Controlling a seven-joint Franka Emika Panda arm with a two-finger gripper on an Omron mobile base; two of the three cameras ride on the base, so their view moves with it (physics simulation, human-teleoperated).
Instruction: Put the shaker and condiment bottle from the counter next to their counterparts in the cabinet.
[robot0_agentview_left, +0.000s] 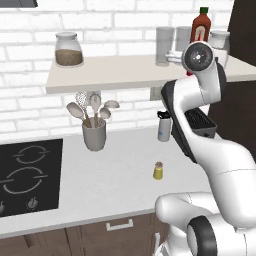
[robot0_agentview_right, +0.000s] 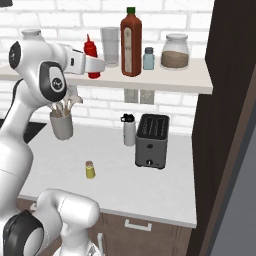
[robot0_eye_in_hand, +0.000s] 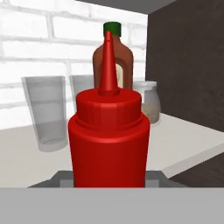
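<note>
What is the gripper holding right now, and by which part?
The gripper holds the red condiment bottle by the lower part of its body, upright over the shelf; its nozzle is free.

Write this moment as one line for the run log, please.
gripper: shut on condiment bottle | bottle: at cabinet, left of sauce bottle | shaker: on counter

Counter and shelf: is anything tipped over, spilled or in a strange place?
Nothing is tipped or spilled. The small yellow-olive shaker stands upright on the pale grey-white counter. The bright red squeeze bottle, upright in the gripper, is at the white wall shelf.
</note>
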